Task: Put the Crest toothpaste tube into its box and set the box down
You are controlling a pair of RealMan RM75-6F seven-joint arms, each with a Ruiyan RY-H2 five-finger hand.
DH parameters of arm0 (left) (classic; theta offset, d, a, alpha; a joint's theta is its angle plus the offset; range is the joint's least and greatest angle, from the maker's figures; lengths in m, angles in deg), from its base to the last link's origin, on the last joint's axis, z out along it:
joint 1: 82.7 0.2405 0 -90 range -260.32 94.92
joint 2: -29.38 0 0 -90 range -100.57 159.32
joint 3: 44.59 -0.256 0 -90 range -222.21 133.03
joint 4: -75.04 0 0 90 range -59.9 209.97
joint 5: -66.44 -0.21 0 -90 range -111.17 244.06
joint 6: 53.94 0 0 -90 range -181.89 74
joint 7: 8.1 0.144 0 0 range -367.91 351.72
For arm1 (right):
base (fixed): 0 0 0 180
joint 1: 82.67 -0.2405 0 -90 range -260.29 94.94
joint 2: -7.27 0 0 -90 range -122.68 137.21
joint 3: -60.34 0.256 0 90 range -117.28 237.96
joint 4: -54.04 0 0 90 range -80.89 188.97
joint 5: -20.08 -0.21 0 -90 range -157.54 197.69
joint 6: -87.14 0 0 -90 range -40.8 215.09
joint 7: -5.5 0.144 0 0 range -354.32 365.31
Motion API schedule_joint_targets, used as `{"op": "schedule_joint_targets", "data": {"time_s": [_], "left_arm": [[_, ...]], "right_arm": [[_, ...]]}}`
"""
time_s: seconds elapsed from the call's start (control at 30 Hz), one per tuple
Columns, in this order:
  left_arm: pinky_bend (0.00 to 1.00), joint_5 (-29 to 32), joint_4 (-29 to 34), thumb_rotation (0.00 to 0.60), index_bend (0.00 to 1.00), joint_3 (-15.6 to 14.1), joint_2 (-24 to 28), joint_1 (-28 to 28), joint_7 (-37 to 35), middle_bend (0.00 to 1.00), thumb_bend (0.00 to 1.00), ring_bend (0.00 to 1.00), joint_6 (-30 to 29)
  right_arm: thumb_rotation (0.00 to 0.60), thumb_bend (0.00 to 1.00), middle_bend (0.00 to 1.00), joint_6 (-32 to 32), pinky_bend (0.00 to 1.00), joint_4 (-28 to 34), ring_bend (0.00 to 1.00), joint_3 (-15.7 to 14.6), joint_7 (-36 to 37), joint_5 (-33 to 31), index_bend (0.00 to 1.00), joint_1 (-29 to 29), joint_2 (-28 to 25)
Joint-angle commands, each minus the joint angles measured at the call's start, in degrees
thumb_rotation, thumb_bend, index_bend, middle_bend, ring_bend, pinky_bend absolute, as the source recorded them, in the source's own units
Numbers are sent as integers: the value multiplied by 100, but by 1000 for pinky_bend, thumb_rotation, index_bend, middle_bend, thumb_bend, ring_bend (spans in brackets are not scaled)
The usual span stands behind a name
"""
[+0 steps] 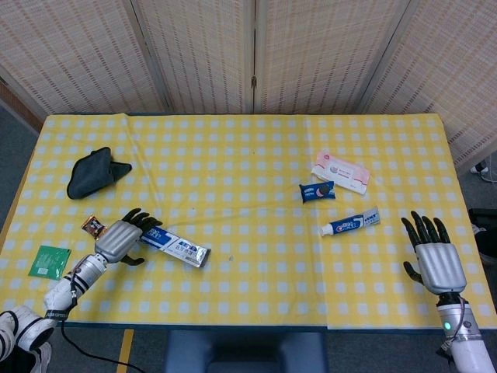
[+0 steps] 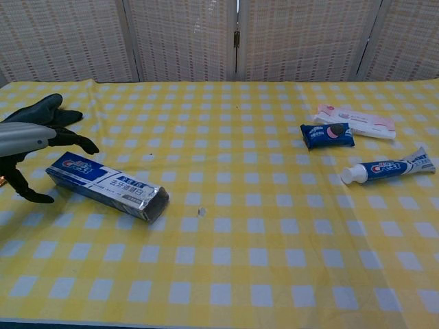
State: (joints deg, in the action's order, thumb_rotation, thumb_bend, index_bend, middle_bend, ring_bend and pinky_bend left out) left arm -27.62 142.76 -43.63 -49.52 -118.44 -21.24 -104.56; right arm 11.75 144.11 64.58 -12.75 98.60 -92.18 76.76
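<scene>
Crest box [image 2: 107,186] lies flat on the checked tablecloth [image 2: 226,267], near-left, long axis diagonal, open end toward the table centre. Looks like thin card: light, likely crushes if squeezed hard across the wide faces, glossy so may slide on the cloth. Best hold, I'd judge, is across the narrow sides near the closed end, leaving the mouth free.

Left hand [image 1: 123,237] is at the box's closed end, fingers spread and thumb apart from them, arched over it. Holds nothing; can't tell if the fingertips touch the card yet. Forearm comes in low from the near-left corner.

Right hand [image 1: 433,255] hovers at the near-right table edge, palm away from the camera, fingers splayed upward, empty. Only the head view shows it.

Crest toothpaste tube [image 2: 387,167] lies right of centre, just beside the right hand but apart from it, white cap toward the middle. Soft, light, will dent; grip the body near the crimped tail so the cap end leads into the box.

Further back: Oreo pack [image 2: 327,135], pink wipes pack [image 2: 355,121]. Far left: dark cloth [image 1: 95,172]. Small snack wrapper [image 1: 93,227] and green packet [image 1: 50,260] sit near the left arm.
</scene>
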Motion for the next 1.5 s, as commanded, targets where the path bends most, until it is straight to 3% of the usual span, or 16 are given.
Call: {"op": "schedule_joint_targets", "data": {"time_s": [0.03,0.13,0.2,0.33,0.5,0.77,1.1,1.23,1.37,1.5], "left_arm": [[1,51,-97,600,185,-31,-116,-139,62,202,224,122,143],[3,96,-81,600,203,-36,-152,-251,143,208,223,143,243],[39,74,-119,600,255,-29,-202,-277,197,250,223,208,132],[186,18,-274,600,401,-95,-319,-291,-48,384,223,335,-43],[209,-14,-364,600,405,-196,-400,-386,-210,392,223,308,-14],[149,4,-314,600,397,-233,-508,-472,-181,388,224,245,-78],[174,210,-57,600,411,-200,-679,-584,203,388,223,276,48],[199,258,-34,600,464,-166,-755,-622,265,410,223,351,25],[318,306,-191,600,586,-97,-930,-556,329,547,224,483,-231],[411,515,-291,600,648,-80,-970,-568,330,625,225,587,-31]], "right_arm": [[600,336,0,27,0,-15,0,9,-18,-39,0,-18,17],[600,336,0,38,0,-12,0,-1,-10,-46,0,-25,13],[600,336,0,14,0,-12,0,-10,4,-31,0,-19,4],[600,336,0,-20,0,-38,0,-10,-5,-36,0,-14,19],[600,336,0,46,0,-54,0,-18,-89,-89,0,-52,64],[600,336,0,36,0,-22,0,-32,-38,-73,0,-58,24],[600,336,0,-47,0,5,0,-84,115,55,0,-27,-66],[600,336,0,-70,0,4,0,-93,150,84,0,-20,-79],[600,336,0,-60,0,-5,0,-98,162,95,0,-29,-82],[600,336,0,-79,0,-10,0,-99,156,102,0,-25,-75]]}}
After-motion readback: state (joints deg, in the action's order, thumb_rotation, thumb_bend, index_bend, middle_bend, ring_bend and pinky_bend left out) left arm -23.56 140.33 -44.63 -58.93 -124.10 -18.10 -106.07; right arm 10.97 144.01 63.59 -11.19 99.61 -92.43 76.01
